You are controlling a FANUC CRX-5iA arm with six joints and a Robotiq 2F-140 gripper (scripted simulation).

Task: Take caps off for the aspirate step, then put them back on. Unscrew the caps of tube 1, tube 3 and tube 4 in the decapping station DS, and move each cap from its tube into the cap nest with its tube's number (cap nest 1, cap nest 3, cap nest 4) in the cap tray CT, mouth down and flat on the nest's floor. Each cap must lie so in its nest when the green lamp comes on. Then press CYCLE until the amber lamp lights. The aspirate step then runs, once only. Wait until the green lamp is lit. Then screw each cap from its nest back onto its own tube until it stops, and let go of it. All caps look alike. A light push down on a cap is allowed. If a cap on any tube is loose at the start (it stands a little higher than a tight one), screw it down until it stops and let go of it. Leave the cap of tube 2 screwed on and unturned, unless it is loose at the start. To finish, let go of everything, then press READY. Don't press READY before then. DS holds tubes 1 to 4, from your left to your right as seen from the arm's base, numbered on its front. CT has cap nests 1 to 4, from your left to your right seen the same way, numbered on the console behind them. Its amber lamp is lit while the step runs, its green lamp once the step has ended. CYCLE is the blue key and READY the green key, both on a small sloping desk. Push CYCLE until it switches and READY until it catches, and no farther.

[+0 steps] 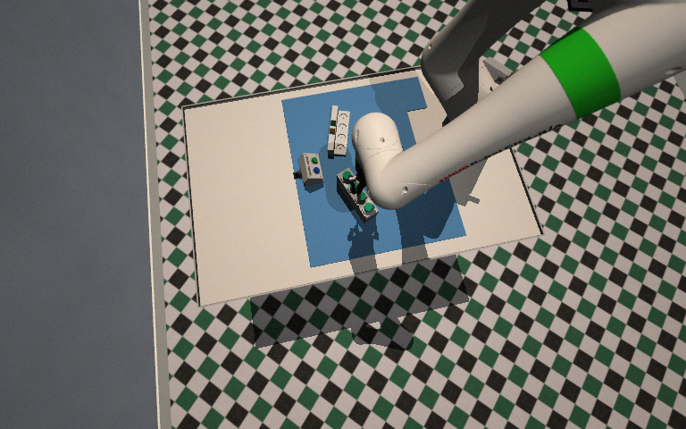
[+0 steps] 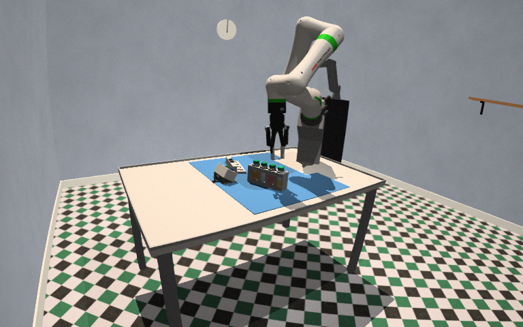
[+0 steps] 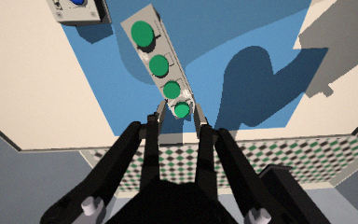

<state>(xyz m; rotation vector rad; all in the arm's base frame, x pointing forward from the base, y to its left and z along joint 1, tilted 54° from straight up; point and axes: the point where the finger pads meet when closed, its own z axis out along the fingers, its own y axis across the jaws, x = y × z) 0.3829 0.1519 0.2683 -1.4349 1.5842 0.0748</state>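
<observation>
On tubes, four green caps (image 3: pixel 159 65)

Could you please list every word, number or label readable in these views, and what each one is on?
Red lettering on the arm's forearm: too small to read.
Markings on the key desk: blurred, unreadable.
Numbers on the decapping station and the cap tray's console: not legible.
</observation>
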